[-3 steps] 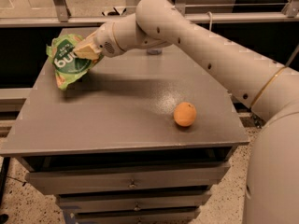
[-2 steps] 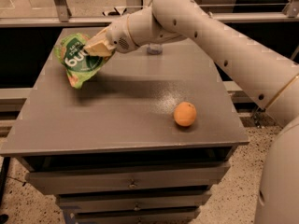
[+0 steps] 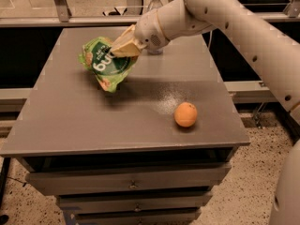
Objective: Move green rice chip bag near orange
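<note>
The green rice chip bag (image 3: 106, 65) is crinkly light green with a dark green patch and white lettering. It hangs tilted just above the grey cabinet top (image 3: 70, 116), left of centre. My gripper (image 3: 123, 48) is shut on the bag's upper right edge, with the white arm reaching in from the upper right. The orange (image 3: 185, 114) sits on the top near the right front, well to the right of and below the bag, apart from it.
A clear plastic bottle (image 3: 154, 3) stands at the back of the top, partly hidden behind my wrist. Drawers (image 3: 131, 184) lie below the front edge. Speckled floor shows to the right.
My gripper has carried the bag to the right and toward the middle of the top, closer to the orange. The orange has not moved.
</note>
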You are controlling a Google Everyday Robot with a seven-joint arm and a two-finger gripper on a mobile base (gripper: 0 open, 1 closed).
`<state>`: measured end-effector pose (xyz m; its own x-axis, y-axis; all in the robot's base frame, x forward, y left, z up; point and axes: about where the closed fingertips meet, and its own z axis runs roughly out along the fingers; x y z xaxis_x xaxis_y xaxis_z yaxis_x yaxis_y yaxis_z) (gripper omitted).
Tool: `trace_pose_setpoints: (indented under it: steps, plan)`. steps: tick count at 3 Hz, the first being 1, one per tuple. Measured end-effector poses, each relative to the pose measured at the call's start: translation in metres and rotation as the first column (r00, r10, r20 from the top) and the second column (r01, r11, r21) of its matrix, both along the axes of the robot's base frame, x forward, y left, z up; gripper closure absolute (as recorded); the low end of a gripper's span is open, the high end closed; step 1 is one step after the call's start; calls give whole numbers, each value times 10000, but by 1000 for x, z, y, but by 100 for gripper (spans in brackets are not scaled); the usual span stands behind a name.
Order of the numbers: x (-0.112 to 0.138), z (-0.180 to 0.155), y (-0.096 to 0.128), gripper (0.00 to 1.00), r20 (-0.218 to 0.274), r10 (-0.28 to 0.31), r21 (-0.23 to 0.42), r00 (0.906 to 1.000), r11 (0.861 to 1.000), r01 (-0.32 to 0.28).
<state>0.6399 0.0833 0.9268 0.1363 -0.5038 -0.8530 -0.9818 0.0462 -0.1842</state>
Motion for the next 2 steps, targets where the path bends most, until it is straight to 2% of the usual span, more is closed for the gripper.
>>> trace_pose_setpoints:
  steps: [2]
  plan:
    - [0, -14, -64, 100, -47, 1165, -906, 9932, 9891, -1164]
